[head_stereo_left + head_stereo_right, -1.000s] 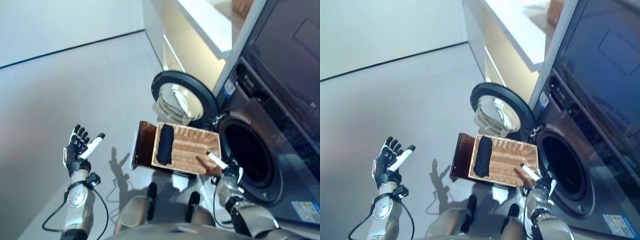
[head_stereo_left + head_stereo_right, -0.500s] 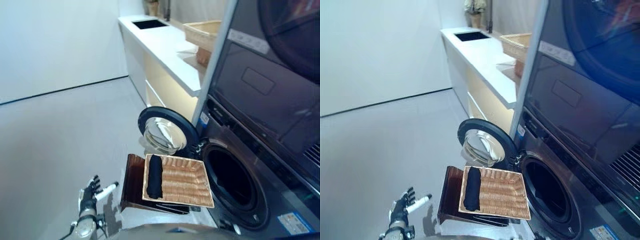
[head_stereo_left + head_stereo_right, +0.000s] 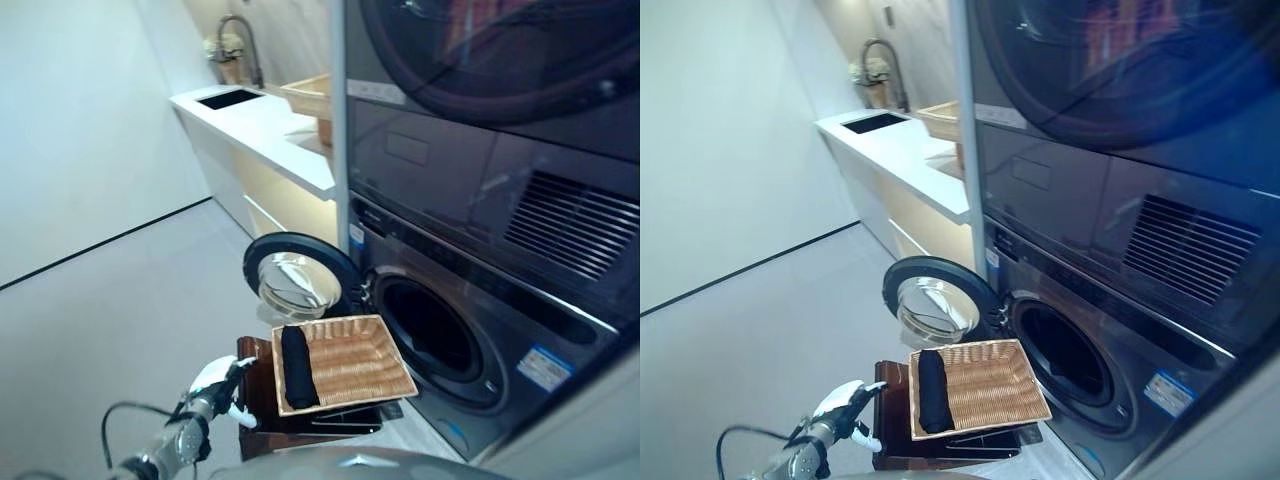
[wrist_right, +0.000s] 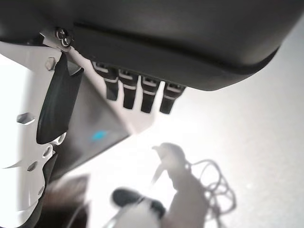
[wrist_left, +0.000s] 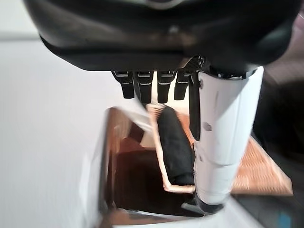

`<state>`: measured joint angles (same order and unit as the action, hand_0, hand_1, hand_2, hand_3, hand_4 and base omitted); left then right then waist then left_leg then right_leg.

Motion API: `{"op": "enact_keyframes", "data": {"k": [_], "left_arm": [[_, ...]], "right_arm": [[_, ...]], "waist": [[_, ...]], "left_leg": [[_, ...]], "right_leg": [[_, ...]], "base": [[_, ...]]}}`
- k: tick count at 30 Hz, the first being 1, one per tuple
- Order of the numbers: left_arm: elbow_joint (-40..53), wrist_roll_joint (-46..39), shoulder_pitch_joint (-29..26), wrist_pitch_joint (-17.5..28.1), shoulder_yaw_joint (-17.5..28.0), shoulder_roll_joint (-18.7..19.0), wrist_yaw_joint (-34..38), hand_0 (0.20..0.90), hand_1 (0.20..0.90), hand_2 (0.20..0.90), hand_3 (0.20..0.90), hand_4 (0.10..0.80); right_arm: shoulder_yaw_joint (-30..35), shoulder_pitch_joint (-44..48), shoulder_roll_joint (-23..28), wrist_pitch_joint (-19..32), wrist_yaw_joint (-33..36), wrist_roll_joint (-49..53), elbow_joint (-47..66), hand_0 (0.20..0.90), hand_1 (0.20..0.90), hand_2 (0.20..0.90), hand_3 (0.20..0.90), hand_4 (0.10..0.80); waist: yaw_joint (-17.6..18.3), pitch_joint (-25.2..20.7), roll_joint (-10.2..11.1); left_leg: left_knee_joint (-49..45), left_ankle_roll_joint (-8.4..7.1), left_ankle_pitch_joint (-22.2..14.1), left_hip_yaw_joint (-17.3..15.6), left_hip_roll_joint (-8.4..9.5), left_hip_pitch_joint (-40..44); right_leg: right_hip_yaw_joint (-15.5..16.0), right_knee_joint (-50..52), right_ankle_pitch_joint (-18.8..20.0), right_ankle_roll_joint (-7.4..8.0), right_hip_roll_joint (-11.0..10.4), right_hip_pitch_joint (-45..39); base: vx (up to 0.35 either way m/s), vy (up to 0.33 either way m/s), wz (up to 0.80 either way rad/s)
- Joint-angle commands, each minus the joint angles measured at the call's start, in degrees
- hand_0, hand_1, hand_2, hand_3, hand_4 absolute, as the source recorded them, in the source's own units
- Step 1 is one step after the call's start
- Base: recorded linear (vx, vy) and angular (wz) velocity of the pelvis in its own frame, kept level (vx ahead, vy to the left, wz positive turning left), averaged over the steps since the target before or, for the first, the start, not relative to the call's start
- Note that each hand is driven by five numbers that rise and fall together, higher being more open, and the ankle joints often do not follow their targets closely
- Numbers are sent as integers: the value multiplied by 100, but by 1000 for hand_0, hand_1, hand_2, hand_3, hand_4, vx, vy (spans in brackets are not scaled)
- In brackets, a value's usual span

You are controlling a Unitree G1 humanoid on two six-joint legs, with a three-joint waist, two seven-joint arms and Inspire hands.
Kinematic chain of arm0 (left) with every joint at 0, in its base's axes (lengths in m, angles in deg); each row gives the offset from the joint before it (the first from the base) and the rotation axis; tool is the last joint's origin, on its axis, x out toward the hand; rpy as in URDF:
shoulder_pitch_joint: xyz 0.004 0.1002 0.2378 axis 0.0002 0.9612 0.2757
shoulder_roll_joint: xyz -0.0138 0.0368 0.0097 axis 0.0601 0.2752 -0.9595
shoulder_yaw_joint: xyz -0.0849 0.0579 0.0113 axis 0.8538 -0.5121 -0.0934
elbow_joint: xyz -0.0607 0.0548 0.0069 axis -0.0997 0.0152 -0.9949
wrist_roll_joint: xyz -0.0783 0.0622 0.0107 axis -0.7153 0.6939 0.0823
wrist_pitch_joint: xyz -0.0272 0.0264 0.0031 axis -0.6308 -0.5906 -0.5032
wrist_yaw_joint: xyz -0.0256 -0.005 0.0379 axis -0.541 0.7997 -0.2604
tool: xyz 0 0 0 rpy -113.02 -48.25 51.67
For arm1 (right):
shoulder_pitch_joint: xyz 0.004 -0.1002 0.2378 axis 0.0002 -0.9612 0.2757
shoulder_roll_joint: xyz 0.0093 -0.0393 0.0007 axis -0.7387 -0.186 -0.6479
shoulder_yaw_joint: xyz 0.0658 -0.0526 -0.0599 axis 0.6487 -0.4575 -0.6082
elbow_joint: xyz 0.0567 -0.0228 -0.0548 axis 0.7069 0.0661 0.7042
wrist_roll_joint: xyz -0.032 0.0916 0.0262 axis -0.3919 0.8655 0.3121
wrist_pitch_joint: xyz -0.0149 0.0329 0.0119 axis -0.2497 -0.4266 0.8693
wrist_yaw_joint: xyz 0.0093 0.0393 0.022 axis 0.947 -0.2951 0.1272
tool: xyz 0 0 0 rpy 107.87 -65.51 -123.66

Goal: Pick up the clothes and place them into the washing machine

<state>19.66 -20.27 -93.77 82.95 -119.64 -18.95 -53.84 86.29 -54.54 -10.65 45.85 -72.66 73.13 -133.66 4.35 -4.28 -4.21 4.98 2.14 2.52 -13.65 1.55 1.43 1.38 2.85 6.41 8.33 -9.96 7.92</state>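
A rolled black garment (image 3: pixel 293 365) lies along the left side of a wicker basket (image 3: pixel 355 362). The basket rests on a brown wooden tray (image 3: pixel 255 395) in front of the washing machine. The machine's round door (image 3: pixel 297 280) is swung open and the dark drum opening (image 3: pixel 430 328) is exposed. My left hand (image 3: pixel 216 384) hovers just left of the tray, open, with straight fingers (image 5: pixel 142 86) and white-covered thumb (image 5: pixel 223 142) pointing at the garment (image 5: pixel 175 142); it holds nothing. My right hand (image 4: pixel 140 95) shows only in its own wrist view, open over the floor and empty.
A second machine (image 3: pixel 480 60) is stacked above the washer. A white counter (image 3: pixel 265 125) with a sink, a tap and another wicker basket (image 3: pixel 310 95) runs along the wall behind. Grey floor (image 3: pixel 110 300) spreads out to the left.
The camera has tilted up, so the whole scene shifted. My left hand has come in from far left to beside the tray. My right hand has left the eye views.
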Motion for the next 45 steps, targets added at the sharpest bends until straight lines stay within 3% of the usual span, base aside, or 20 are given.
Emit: {"op": "enact_keyframes", "data": {"k": [1,2,3,7,9,13,19,27,35,42,44,45], "left_arm": [[-168,694,-973,59,102,74,375,900,900,900,900,800],[-183,698,-990,59,93,61,384,900,900,900,900,800],[-456,929,-1362,-26,-250,1,494,900,900,900,900,800],[-610,1047,-1872,-97,-534,17,639,900,900,900,900,800],[-823,1242,-2484,-193,-871,106,679,900,900,900,900,800],[-911,1692,-3313,-277,-1466,373,677,900,900,900,900,800],[-813,2011,-3951,-272,-1908,690,656,900,900,900,900,800],[-608,1986,-4382,-215,-2029,985,550,900,900,900,900,800],[-483,2069,-4609,-158,-2045,1184,749,900,900,900,900,800],[-470,1910,-4802,-211,-2054,1453,807,900,900,900,900,800],[-526,1827,-4945,-297,-2018,1593,893,900,900,900,900,800],[-557,1798,-4972,-328,-1985,1658,913,900,900,900,900,800]], "right_arm": [[31,85,377,153,11,41,109,900,900,900,900,800],[44,86,379,148,9,42,115,900,900,900,900,800],[128,118,508,173,-15,126,304,900,900,900,900,800],[233,137,692,200,-10,266,693,900,900,900,900,800],[292,195,890,268,-7,451,1059,900,900,900,900,800],[339,102,1088,356,-46,714,1480,900,900,900,900,800],[438,45,1200,438,-188,1149,1880,900,900,900,900,800],[250,-138,1192,512,-433,1499,2702,900,900,900,900,800],[311,-19,1121,658,-377,1495,1909,900,900,900,900,800],[353,96,1165,703,-278,1621,1903,900,900,900,900,800],[434,76,1215,759,-200,1740,1933,900,900,900,900,800],[487,71,1225,775,-170,1792,1920,900,900,900,900,800]], "waist": [[375,138,-111],[364,140,-115],[600,333,-185],[788,714,-219],[958,1187,-143],[1056,1660,22],[1040,1905,128],[1003,1990,158],[1015,1799,85],[1060,1905,80],[1103,2051,76],[1081,2071,38]], "left_leg": [[-106,-403,-145,17,-54,-162],[-107,-404,-144,16,-56,-168],[-129,-411,-138,-41,-88,-276],[-361,-405,-192,-158,-152,-586],[-855,-382,-320,-267,-217,-1006],[-1429,-367,-502,-365,-306,-1574],[-1731,-356,-534,-439,-364,-2273],[-1981,-336,-604,-518,-464,-2693],[-1725,-405,-529,-567,-449,-2656],[-1800,-398,-509,-553,-473,-2872],[-1932,-393,-534,-547,-490,-3093],[-1995,-419,-724,-460,-499,-3107]], "right_leg": [[-347,-200,-63,-52,-34,-56],[-348,-193,-65,-54,-31,-46],[-468,-119,-74,-84,27,148],[-625,83,-89,-140,101,526],[-824,322,-80,-207,195,907],[-959,613,-124,-283,317,1360],[-1079,747,-80,-337,407,1953],[-1174,792,-49,-349,456,2316],[-1189,607,23,-327,456,2338],[-1161,545,81,-345,453,2464],[-1122,612,92,-359,425,2638],[-1125,653,-47,-337,438,2657]], "base": [[-12,13,-32],[-66,25,-43],[-98,27,-28],[-149,21,-23],[-237,8,-41],[-166,-30,-38],[-91,-5,-19],[-20,3,-6],[15,3,0],[-11,-7,-4],[-10,7,12],[-60,3,17]]}}
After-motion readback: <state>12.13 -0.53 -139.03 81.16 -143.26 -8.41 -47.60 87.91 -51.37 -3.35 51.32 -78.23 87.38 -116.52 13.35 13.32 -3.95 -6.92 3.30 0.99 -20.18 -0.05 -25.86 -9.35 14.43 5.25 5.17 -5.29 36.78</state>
